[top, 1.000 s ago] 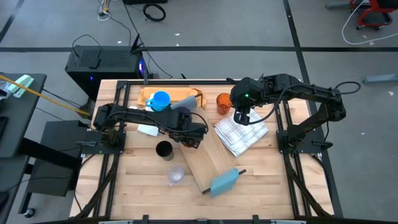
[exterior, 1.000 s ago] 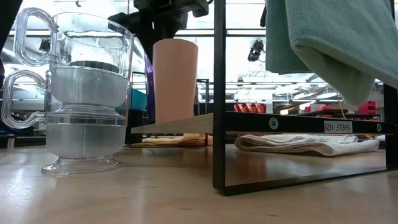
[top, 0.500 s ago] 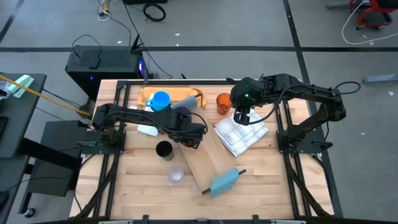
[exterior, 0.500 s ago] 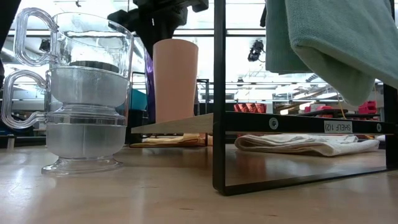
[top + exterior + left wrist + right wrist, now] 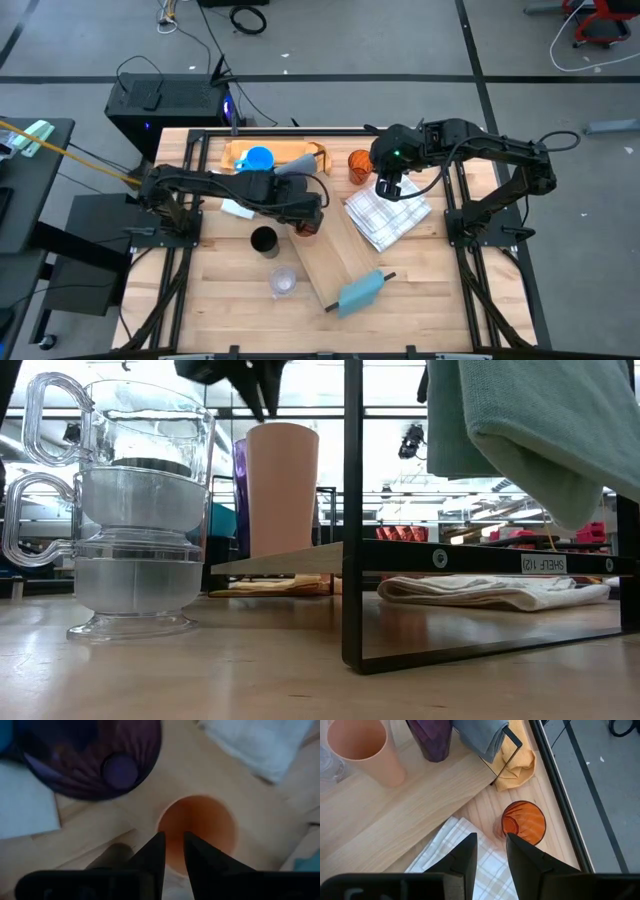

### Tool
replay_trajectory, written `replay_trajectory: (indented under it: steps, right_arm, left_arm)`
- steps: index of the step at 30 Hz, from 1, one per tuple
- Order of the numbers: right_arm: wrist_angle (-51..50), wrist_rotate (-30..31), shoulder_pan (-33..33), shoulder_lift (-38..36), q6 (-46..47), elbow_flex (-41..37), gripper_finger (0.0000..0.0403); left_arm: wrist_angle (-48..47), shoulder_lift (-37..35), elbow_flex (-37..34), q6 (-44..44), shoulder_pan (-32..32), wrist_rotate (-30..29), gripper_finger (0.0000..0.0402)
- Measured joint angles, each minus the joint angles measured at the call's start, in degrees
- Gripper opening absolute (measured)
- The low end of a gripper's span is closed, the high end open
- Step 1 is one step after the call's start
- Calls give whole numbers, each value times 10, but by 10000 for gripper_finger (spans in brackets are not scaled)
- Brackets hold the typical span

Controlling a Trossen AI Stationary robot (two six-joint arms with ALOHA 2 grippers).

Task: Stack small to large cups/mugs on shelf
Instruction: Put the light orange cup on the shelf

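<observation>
A tall peach-orange cup [image 5: 282,490] stands upright by its base on the pale wooden shelf plank [image 5: 290,558], with the purple tumbler [image 5: 90,760] just beyond it. My left gripper [image 5: 250,380] hangs above that cup's mouth [image 5: 197,832], pointing down. A narrow gap shows between its fingers and they touch nothing. My right gripper [image 5: 490,852] hovers over the white checked cloth [image 5: 385,215], fingers a little apart and empty. A ribbed orange cup [image 5: 522,822] stands on the table beside the cloth. The bright blue mug [image 5: 258,160], the black cup [image 5: 263,240] and the stacked clear glasses [image 5: 130,510] stand apart.
A blue-grey cloth [image 5: 520,430] hangs over the shelf's black frame [image 5: 352,510] at the plank's near end, and another covers its far end [image 5: 480,732]. A yellow cloth [image 5: 517,767] lies on the table behind. Black rails run along the table's sides.
My left gripper has risen straight off the peach-orange cup. In the high view the cup, hidden under the gripper before, now shows. The cup stays upright on the plank.
</observation>
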Motion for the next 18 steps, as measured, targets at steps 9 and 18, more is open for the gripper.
replay_trajectory:
  steps: [9,18]
  right_arm:
    - [4,0,0,0,9,0,110]
    - [6,0,0,0,15,0,110]
  left_arm:
    - [64,-1,50,38,-26,-5,68]
    - [68,32,50,40,-65,-4,49]
